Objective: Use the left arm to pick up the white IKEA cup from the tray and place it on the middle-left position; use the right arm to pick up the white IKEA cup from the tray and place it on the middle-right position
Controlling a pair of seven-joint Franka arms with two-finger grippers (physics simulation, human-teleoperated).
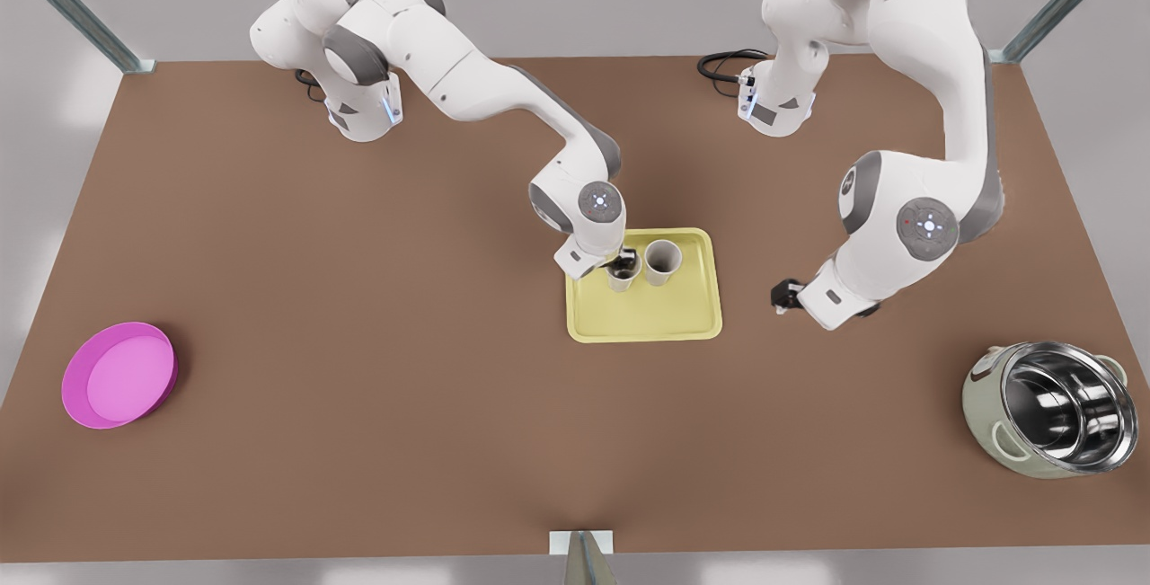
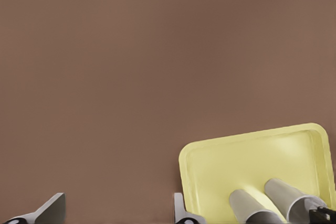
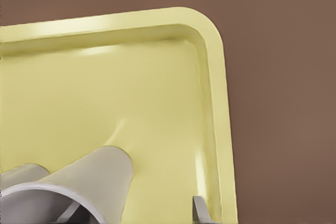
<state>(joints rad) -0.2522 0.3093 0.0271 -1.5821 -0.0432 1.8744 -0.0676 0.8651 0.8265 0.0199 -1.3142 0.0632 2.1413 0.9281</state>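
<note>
Matt brown table [image 1: 359,342], glossy yellow plastic tray [image 1: 647,320], mirror-bright steel pot [image 1: 1065,405].

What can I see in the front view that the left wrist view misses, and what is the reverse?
The front view adds the magenta bowl, the steel pot and both arms, with the right end effector at one cup. The left wrist view adds a close look at the left end effector, open above the brown table. Shared: the tray and the two white cups on it.

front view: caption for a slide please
Right gripper open at a cup on the tray, second cup beside it; left gripper waits open off the tray.
</note>
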